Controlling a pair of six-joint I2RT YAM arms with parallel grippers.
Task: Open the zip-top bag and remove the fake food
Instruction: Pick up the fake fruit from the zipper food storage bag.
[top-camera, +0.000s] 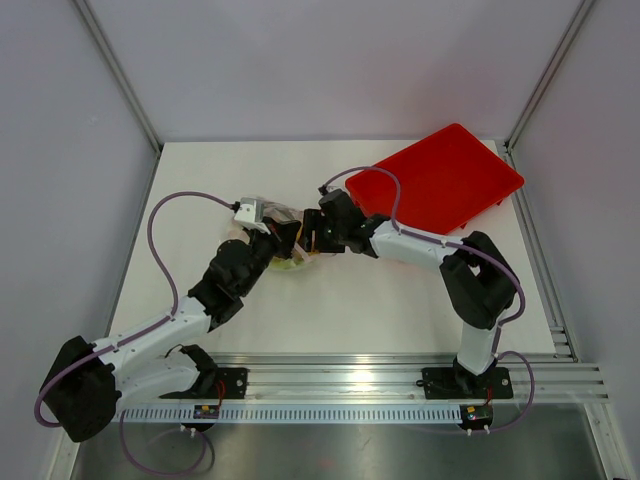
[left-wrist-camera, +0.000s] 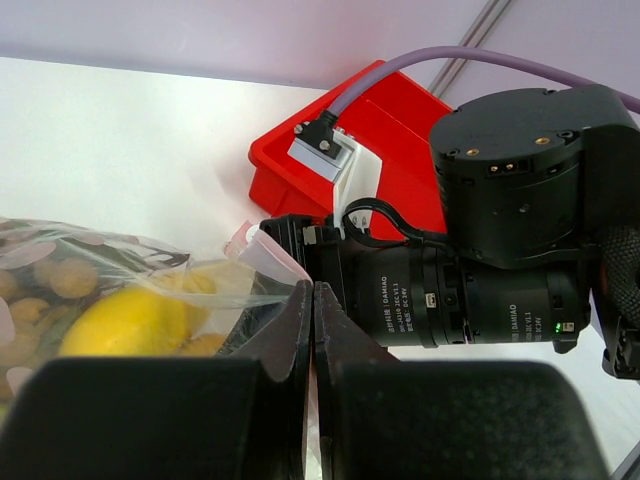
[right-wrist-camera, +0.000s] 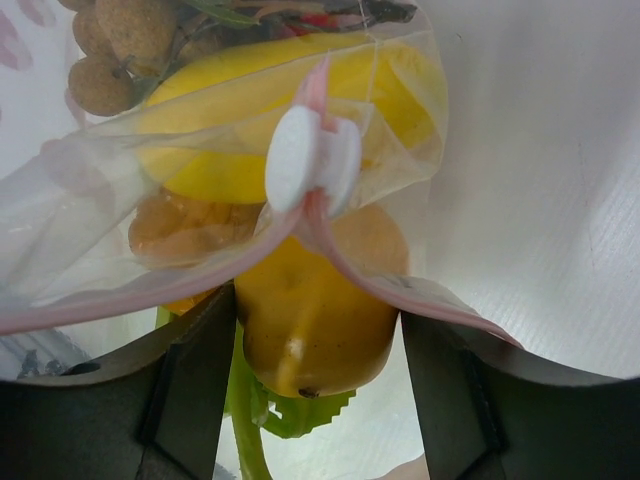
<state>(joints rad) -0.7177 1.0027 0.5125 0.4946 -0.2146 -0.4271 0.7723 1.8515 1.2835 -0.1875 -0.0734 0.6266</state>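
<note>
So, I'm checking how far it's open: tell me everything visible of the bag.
The bag is clear, crinkly plastic with a pink zip strip and a white slider. It lies on the table between both grippers, mouth parted, a yellow piece at the opening. Tan balls show inside. The left gripper pinches its edge; the right gripper has a finger on either side of the yellow piece.

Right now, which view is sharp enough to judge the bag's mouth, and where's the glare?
Right wrist: zip-top bag sharp, its white slider and the table blown out. Left wrist: tool fingers dark, soft. Top external: evenly lit, bag mostly hidden by arms.
</note>
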